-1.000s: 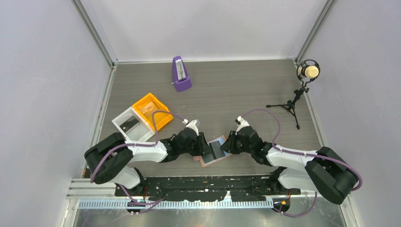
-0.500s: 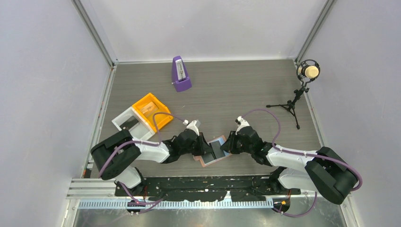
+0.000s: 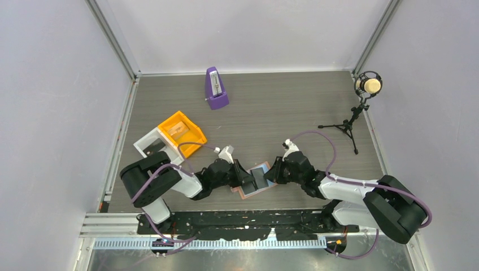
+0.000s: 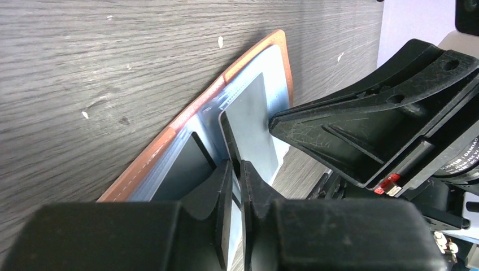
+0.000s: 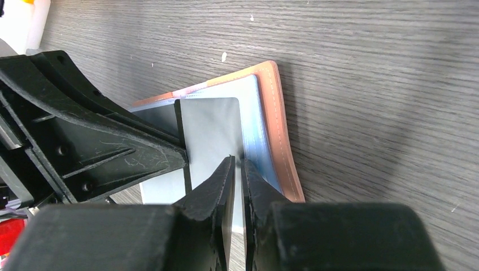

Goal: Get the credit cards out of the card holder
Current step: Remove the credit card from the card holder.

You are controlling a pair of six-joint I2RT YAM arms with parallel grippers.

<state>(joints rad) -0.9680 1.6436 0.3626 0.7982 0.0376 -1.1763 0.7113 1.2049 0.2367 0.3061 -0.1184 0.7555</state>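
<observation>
The salmon card holder [image 3: 254,192] lies spread open on the table between my two arms, blue-grey inner faces up. One grey credit card [image 4: 251,124] [image 5: 212,132] shows on its inner face. My left gripper [image 4: 236,169] [image 3: 247,178] is shut on that card's near edge. A second dark card [image 4: 189,164] sits in the pocket beside it. From the opposite side my right gripper [image 5: 237,164] [image 3: 273,173] is shut on the holder's inner layer at the card's far edge. The holder's stitched rim [image 5: 277,124] curls up slightly.
An orange tray [image 3: 181,132] and a white tray [image 3: 151,148] stand behind the left arm. A purple metronome [image 3: 216,88] is at the back middle. A microphone on a small tripod [image 3: 367,86] stands at the back right. Grey walls close in the table.
My left gripper's jaws have closed onto the card's edge, and the left arm's elbow has swung rightward. The right gripper and the holder have stayed in place.
</observation>
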